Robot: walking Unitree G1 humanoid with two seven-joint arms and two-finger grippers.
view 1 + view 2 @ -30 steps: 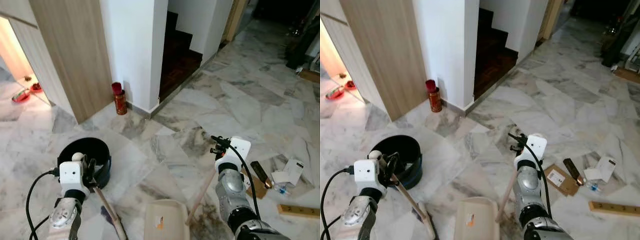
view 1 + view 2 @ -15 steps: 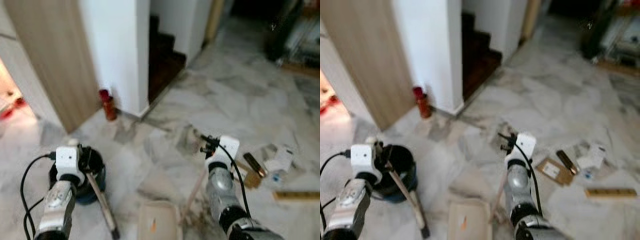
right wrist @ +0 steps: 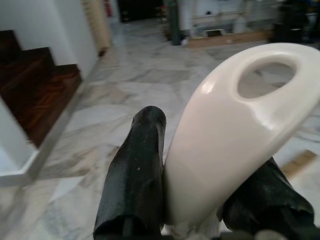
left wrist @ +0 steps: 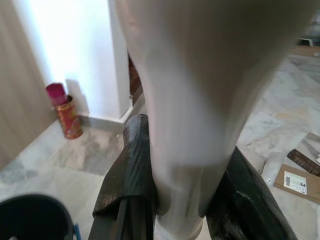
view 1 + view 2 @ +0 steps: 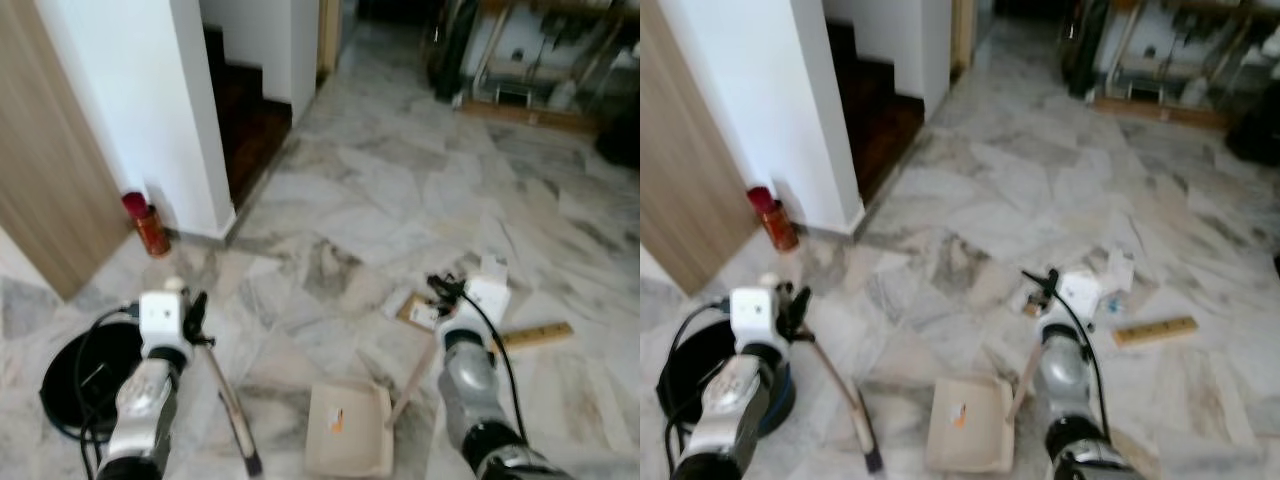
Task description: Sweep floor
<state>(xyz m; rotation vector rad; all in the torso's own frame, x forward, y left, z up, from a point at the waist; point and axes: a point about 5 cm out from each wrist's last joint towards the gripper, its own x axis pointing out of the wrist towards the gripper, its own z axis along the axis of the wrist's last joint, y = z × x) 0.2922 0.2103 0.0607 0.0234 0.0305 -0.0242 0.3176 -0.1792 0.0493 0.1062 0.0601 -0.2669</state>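
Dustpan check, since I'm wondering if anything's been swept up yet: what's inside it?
The dustpan shows only a small orange label on its tray; no debris visible. Its near edge is cut off.

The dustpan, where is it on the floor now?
The dustpan lies on the marble floor straight ahead of the robot, between its two arms, with its handle rising to the right gripper.

The floor (image 5: 400, 200) is grey-white veined marble. The dustpan (image 5: 348, 430) is cream with a small orange mark. At the left of the frame, the bucket (image 5: 75, 385) is black, the can (image 5: 150, 228) is red, and the door panel (image 5: 45, 180) is light wood. The fingers (image 3: 132, 185) are black.
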